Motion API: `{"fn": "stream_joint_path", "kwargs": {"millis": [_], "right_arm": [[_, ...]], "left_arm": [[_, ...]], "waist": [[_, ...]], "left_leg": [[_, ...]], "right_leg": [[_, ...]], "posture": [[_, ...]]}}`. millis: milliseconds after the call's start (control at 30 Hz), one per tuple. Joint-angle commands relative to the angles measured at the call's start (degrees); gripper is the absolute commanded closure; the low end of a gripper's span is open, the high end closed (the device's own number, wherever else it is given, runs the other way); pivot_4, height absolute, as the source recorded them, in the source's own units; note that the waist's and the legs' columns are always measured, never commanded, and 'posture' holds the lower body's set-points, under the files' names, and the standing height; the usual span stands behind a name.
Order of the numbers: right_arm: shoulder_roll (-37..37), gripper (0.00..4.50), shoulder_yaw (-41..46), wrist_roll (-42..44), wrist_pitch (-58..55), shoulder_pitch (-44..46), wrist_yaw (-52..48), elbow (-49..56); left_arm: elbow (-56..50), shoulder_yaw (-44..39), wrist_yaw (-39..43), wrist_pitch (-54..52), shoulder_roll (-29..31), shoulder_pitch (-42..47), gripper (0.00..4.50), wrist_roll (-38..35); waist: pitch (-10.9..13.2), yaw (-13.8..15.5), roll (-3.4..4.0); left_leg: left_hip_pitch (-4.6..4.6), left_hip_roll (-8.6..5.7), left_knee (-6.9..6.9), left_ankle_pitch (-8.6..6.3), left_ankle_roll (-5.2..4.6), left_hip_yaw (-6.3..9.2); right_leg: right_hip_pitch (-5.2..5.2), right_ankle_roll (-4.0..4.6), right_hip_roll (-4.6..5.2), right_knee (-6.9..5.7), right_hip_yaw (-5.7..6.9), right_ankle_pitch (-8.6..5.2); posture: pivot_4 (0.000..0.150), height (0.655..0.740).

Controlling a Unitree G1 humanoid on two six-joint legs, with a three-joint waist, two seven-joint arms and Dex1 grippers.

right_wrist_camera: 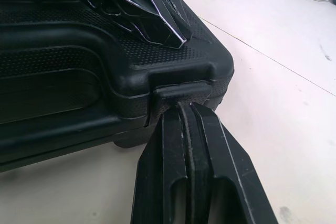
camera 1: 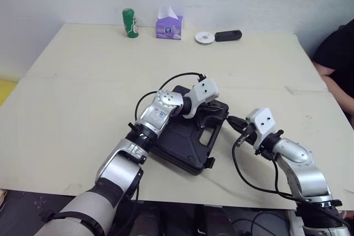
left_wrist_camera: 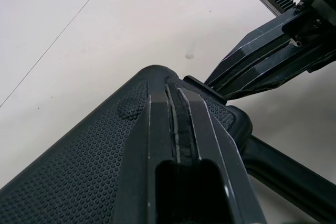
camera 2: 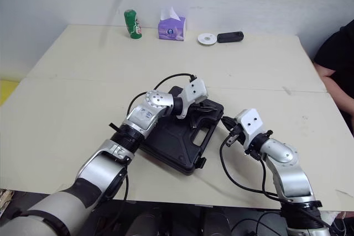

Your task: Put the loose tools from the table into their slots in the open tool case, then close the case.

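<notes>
far edge of the table point(camera 1: 83, 92) – green can point(camera 1: 130, 22), purple tissue box point(camera 1: 168, 26), white disc point(camera 1: 204, 37), black oblong point(camera 1: 228, 35); person's arm point(camera 1: 337, 75) at right. black tool case point(camera 1: 182, 142) closed, mid-table. left gripper point(left_wrist_camera: 176, 90) pressed together, lying on the lid point(left_wrist_camera: 79, 171); right gripper point(right_wrist_camera: 184, 103) together too – tips against the corner latch point(right_wrist_camera: 181, 90).

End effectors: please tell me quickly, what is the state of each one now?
Left end effector: closed, empty, resting on the tool case.
Right end effector: closed, empty, tip at the latch.

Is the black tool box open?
No, the tool case lies shut on the table, lid down on its base.
</notes>
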State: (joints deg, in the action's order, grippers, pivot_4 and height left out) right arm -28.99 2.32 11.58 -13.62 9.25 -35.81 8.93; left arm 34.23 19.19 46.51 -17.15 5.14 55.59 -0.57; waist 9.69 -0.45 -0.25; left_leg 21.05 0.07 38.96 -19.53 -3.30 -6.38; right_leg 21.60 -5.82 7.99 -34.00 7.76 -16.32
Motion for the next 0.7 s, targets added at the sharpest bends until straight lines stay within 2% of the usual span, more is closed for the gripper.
{"fn": "stream_joint_path", "kwargs": {"millis": [33,433,700], "right_arm": [[0.56,4.5,-1.24,0.27,1.43,3.04,-0.71,2.57],[1.72,4.5,-3.79,-1.02,0.73,6.66,-1.68,1.22],[2.18,4.5,-3.88,-1.34,0.29,5.05,-1.47,2.35]], "left_arm": [[5.07,4.79,1.23,-5.19,1.51,-5.18,4.47,4.62],[5.6,5.88,2.0,-6.37,1.5,-5.67,4.47,5.02],[4.9,5.66,1.8,-6.65,2.0,-6.23,4.47,4.98]], "waist": [[0.0,-0.24,0.0],[-0.01,-1.34,0.01],[-0.02,-1.36,0.0]], "left_leg": [[0.0,0.02,0.0,0.0,0.01,0.0],[-0.09,0.09,-0.05,0.0,0.09,-0.03],[-0.15,0.12,-0.14,0.01,0.17,-0.05]], "right_leg": [[0.0,0.0,-0.01,0.0,0.0,0.0],[-0.01,0.05,-0.06,-0.02,-0.03,-0.03],[0.0,0.1,-0.08,-0.02,-0.05,-0.05]], "posture": [[0.15,0.74],[0.15,0.74],[0.15,0.74]]}}
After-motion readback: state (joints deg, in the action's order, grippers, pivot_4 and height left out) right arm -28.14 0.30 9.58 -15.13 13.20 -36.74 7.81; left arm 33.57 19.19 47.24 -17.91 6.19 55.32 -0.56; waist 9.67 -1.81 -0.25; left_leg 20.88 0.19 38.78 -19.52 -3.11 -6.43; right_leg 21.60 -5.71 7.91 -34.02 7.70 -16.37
